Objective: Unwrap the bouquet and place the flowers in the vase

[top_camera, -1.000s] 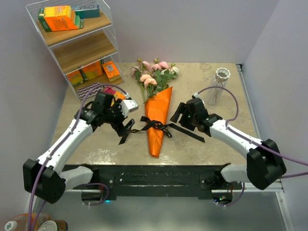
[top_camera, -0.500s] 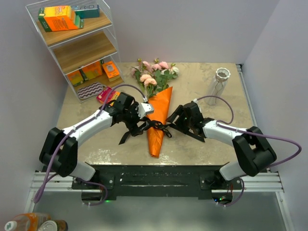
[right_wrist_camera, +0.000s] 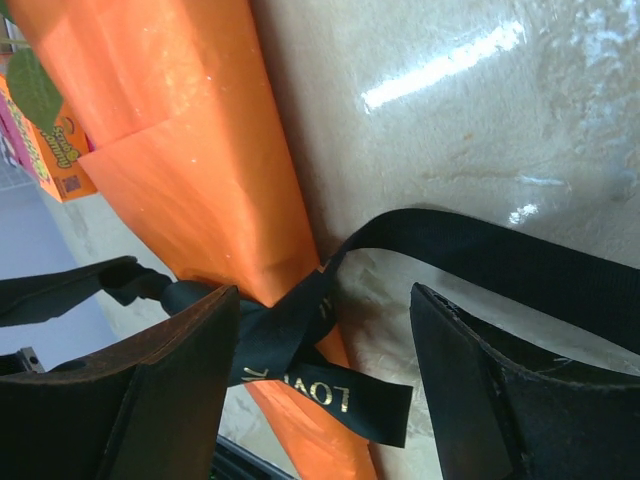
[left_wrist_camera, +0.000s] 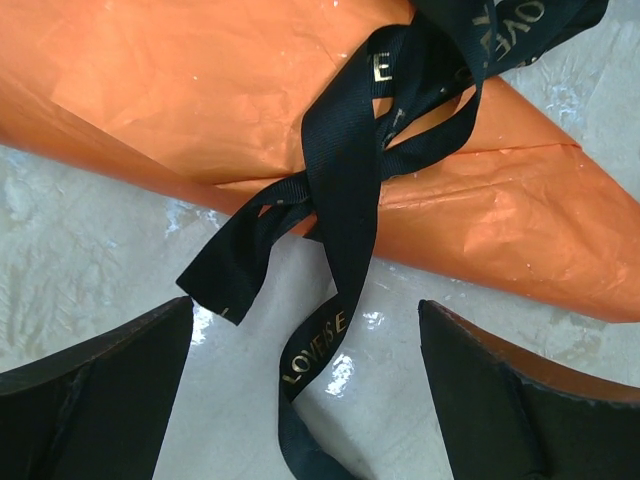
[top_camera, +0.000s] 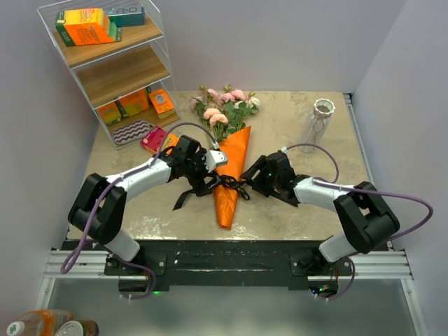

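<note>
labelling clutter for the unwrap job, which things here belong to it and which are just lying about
For the job: bright orange paper cone bouquet, its black ribbon bow, pink and cream flowers, clear glass vase with white wavy rim.
Lying about: white wire shelf rack, orange carton, pink box.

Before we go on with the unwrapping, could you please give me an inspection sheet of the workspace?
Surface: beige marbled table, glossy; nothing spilled seen.
Job's things: bouquet lying flat, wrapped, black ribbon tied; flowers at its far end; vase upright, far right, no flowers in it.
Clutter: pink box beside shelf rack.
End effectors: left end effector open astride a ribbon tail; right end effector open at the bow.
Cables: purple cable arching on both sides.
Surroundings: rack holds boxes; plain walls.
</note>
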